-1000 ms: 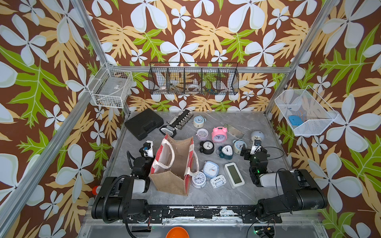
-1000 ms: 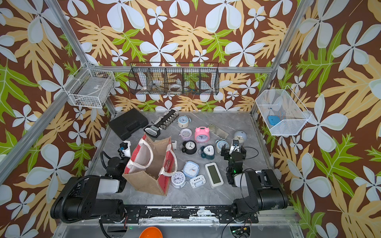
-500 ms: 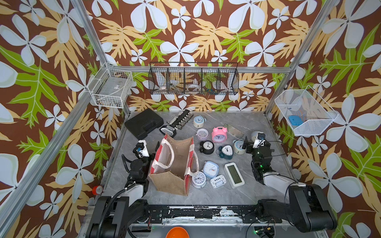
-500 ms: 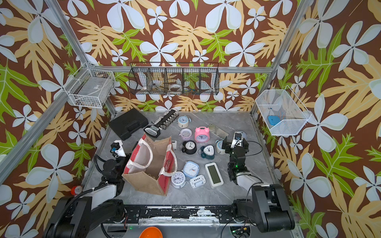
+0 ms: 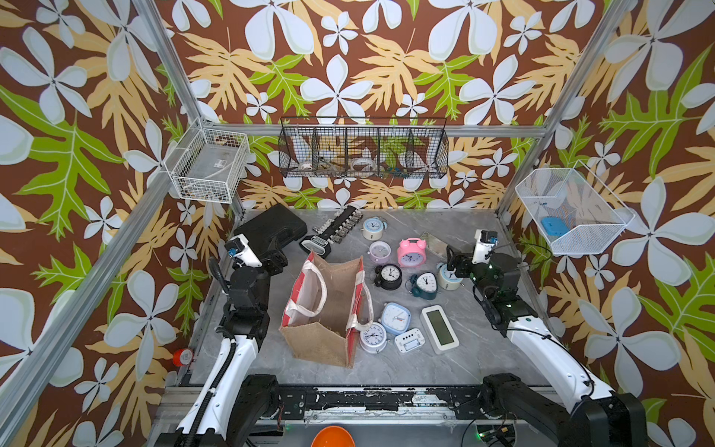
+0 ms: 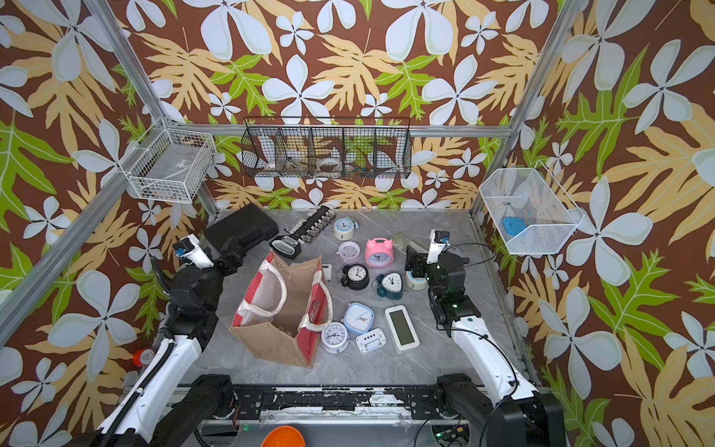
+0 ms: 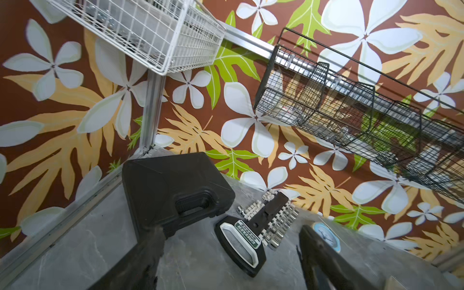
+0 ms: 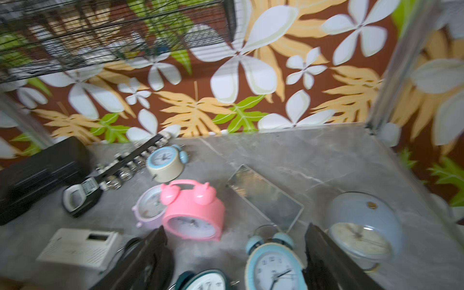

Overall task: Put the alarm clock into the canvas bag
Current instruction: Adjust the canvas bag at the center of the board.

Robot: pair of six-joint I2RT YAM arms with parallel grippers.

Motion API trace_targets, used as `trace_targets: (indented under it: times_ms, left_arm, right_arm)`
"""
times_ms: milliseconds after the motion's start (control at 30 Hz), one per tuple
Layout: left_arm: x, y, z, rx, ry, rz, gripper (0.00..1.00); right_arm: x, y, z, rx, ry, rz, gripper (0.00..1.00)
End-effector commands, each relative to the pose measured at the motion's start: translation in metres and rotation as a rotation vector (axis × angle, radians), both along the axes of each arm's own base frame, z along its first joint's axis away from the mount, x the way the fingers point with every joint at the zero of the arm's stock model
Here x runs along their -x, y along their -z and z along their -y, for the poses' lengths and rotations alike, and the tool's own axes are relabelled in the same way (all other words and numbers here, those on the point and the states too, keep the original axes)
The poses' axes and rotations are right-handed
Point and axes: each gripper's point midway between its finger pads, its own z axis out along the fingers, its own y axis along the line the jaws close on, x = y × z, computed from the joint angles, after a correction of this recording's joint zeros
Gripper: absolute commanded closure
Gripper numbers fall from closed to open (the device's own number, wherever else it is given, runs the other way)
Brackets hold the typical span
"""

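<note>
While the alarm clocks [image 5: 411, 252] lie on the desk [image 5: 425, 371] beside the canvas bag [image 5: 317, 344], nothing is packed; left end effector [image 7: 229, 229] and right end effector [image 8: 235, 228] are released.

The canvas bag [image 5: 329, 305], tan burlap with red-and-white striped sides, cream lining and white strap handles, is standing upright with its mouth gaping open. A white round alarm clock [image 5: 373, 337] is lying face-up just beside the bag's striped side. A pink twin-bell alarm clock [image 5: 411, 252] is standing apart from the bag, off its far corner.

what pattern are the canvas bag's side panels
Red-and-white stripes; the canvas bag shows best in a top view.
</note>
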Motion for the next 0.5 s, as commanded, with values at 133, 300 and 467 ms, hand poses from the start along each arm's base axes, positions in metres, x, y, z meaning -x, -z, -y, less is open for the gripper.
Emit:
trace_targets:
  times_ms: [133,300,467]
  left_arm:
    - [0.015,0.005,0.037,-0.004,0.226,-0.265,0.23]
    - [0.033,-0.016,0.07,-0.072,0.379,-0.365,0.29]
    - [0.046,-0.021,0.108,-0.19,0.429,-0.487,0.31]
  right_arm:
    - [0.021,0.0,-0.069,-0.201,-0.226,-0.238,0.23]
    - [0.034,-0.011,-0.117,-0.125,-0.352,-0.316,0.24]
    - [0.048,-0.022,-0.163,-0.06,-0.438,-0.366,0.24]
